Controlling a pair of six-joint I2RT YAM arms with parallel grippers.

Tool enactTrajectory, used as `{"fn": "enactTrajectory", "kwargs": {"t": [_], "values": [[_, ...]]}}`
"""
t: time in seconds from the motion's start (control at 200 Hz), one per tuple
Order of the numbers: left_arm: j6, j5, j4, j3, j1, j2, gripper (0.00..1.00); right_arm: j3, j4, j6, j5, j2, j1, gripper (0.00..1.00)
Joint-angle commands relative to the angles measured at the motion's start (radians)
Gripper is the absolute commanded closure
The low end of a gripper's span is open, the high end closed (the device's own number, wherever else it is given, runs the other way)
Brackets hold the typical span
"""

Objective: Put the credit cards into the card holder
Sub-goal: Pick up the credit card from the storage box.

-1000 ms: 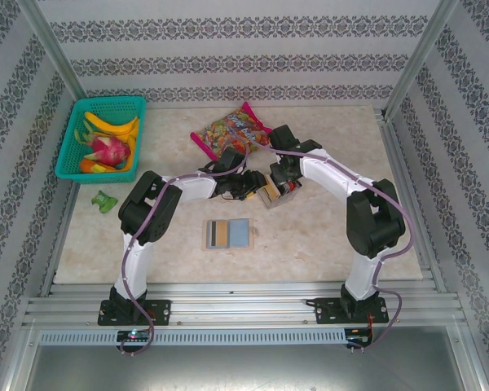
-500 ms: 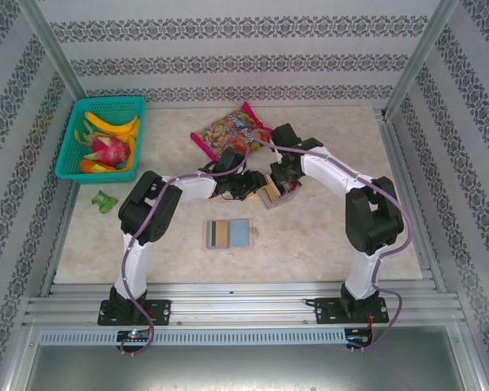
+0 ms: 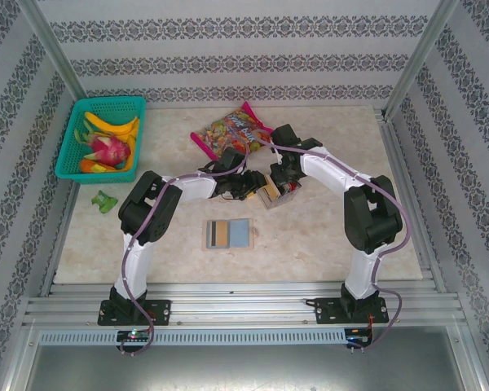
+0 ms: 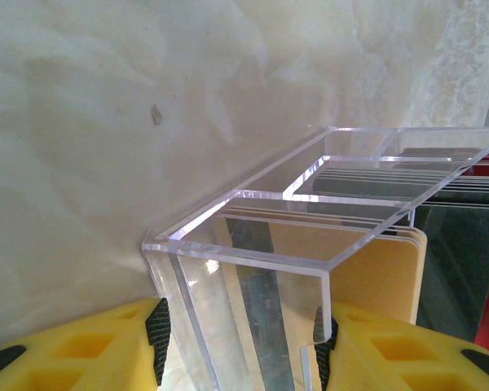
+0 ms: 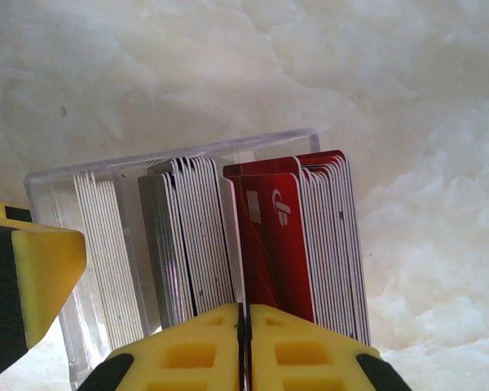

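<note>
From above, the card holder (image 3: 228, 234) lies open at lower centre, apart from both claws, which meet over the clear rack (image 3: 269, 195) just above it. In the left wrist view, the left gripper (image 4: 240, 350) clamps the rack's end wall, with tan credit cards (image 4: 383, 277) standing just beyond. In the right wrist view, the right gripper (image 5: 244, 346) is pressed together at the red card (image 5: 269, 236)'s edge; I cannot tell whether it pinches a card.

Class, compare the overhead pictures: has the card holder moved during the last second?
No. The card holder lies where it did, the same gap separating it from the table's near edge.
</note>
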Motion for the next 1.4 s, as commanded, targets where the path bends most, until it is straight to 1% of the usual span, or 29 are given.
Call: {"fn": "enactTrajectory", "kwargs": {"t": [0.0, 0.055, 0.185, 0.37, 0.555, 0.734, 0.854, 0.909, 1.109, 1.189, 1.294, 1.394], "values": [[0.001, -0.007, -0.028, 0.022, -0.009, 0.011, 0.48, 0.017, -0.019, 0.013, 0.025, -0.027, -0.006, 0.89], [0.001, -0.006, -0.029, 0.024, -0.009, 0.011, 0.48, 0.016, -0.020, 0.015, 0.027, -0.040, -0.005, 0.91], [0.003, -0.006, -0.033, 0.025, -0.008, 0.008, 0.48, 0.013, -0.027, 0.028, 0.041, -0.071, 0.011, 0.92], [0.007, -0.009, -0.043, 0.031, -0.009, 0.004, 0.48, 0.002, -0.040, 0.167, 0.116, -0.097, 0.037, 0.91], [0.011, -0.010, -0.051, 0.029, -0.008, -0.001, 0.48, 0.014, -0.052, 0.220, 0.171, -0.071, 0.067, 0.92], [0.015, -0.010, -0.058, 0.029, -0.008, -0.007, 0.48, 0.033, -0.055, 0.213, 0.171, -0.051, 0.090, 0.92], [0.020, -0.012, -0.062, 0.028, -0.008, -0.013, 0.48, 0.064, -0.067, 0.143, 0.117, -0.038, 0.087, 0.91], [0.021, -0.013, -0.064, 0.028, -0.009, -0.015, 0.48, 0.080, -0.077, 0.124, 0.127, -0.037, 0.083, 0.91], [0.025, -0.014, -0.069, 0.033, -0.009, -0.021, 0.48, 0.080, -0.065, 0.072, 0.142, -0.107, 0.070, 0.92], [0.028, -0.009, -0.064, 0.035, -0.010, -0.023, 0.48, 0.075, -0.065, 0.069, 0.137, -0.144, 0.060, 0.96], [0.031, -0.014, -0.061, 0.030, -0.011, -0.038, 0.48, 0.058, -0.064, 0.107, 0.152, -0.205, 0.057, 0.98], [0.040, -0.024, -0.074, 0.032, -0.011, -0.052, 0.48, 0.028, -0.064, 0.211, 0.217, -0.258, 0.066, 1.00]]}}
